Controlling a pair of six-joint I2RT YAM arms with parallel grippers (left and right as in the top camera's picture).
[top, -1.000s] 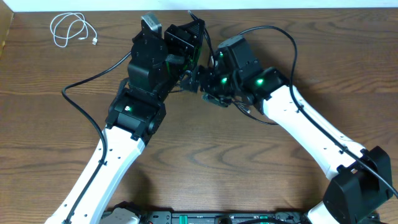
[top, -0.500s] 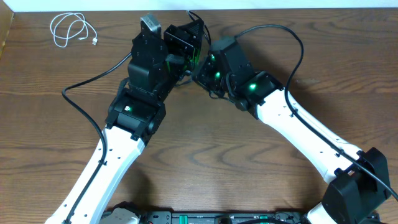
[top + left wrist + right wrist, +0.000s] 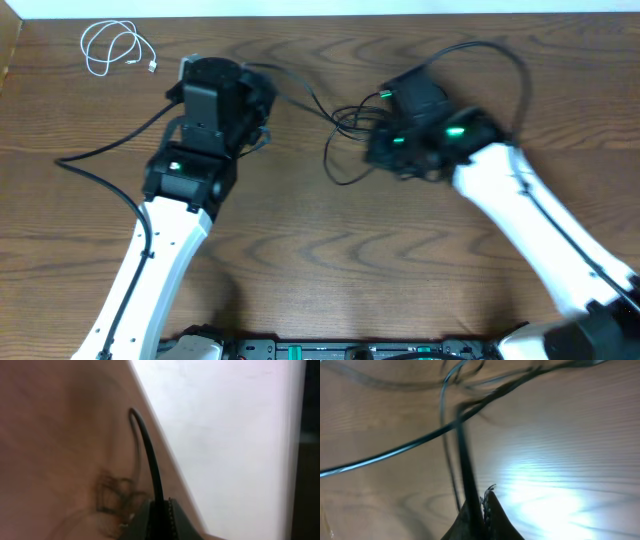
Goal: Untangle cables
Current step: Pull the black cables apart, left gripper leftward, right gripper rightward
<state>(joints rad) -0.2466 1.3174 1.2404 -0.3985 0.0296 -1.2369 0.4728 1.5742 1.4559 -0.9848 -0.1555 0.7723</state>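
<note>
A loose tangle of thin black cables [image 3: 342, 124] lies between my two arms at the table's middle back. One strand runs from it up-left to my left gripper [image 3: 262, 96], which is shut on a black cable [image 3: 150, 460] that arcs up from the jaws [image 3: 161, 503]. My right gripper [image 3: 373, 150] sits at the tangle's right side. It is shut on a black cable [image 3: 465, 455], with other strands [image 3: 395, 452] crossing above the fingertips [image 3: 481, 498]. The short white cable [image 3: 112, 48] lies coiled alone at the far left corner.
A thick black robot wire [image 3: 100, 158] trails left of the left arm, and another [image 3: 490, 52] loops behind the right arm. The table's far edge [image 3: 400, 14] meets a white wall just behind both grippers.
The arms have pulled apart, the left one leftward and the right one rightward. The right gripper has shut on a black cable. The black cables now stretch out between the two grippers.
</note>
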